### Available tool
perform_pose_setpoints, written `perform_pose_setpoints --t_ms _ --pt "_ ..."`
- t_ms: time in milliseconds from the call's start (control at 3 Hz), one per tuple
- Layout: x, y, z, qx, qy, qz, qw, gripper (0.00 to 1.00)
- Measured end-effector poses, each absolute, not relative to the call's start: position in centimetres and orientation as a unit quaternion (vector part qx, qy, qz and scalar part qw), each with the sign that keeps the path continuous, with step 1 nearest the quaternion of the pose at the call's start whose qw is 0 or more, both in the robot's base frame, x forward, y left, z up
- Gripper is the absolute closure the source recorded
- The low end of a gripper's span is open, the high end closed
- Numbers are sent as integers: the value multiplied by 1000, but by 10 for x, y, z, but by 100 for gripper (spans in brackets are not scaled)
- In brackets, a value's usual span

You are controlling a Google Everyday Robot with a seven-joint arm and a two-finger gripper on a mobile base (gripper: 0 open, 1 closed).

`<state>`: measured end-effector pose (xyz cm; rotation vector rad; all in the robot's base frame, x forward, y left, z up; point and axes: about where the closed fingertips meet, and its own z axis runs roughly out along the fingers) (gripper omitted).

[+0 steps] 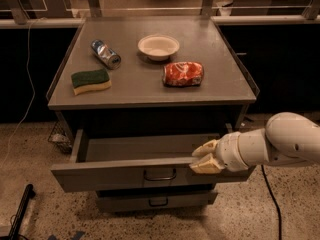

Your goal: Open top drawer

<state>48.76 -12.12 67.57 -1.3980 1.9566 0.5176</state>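
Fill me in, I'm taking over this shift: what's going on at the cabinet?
The robot's gripper is at the top edge of the top drawer front, right of its handle. That drawer stands pulled well out, its tray showing, while the lower drawer sits further in. On the cabinet top lie a sponge, a can on its side, a white bowl and a crumpled red can.

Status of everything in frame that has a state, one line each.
top drawer, pulled out, open
lower drawer, looks shut
gripper, at the top drawer's front rim, right of the handle
can, lying on its side
bowl, upright
red can, lying on its side, crumpled
sponge, flat, green side up
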Motion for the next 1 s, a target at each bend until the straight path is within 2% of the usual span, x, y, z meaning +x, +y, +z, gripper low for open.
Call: perform_pose_setpoints --t_ms 333,667,1000 --pt "488 -121 676 -536 750 198 334 28" --pt "488 -121 676 -536 750 198 334 5" --pt "484 -122 675 -536 749 200 335 100"
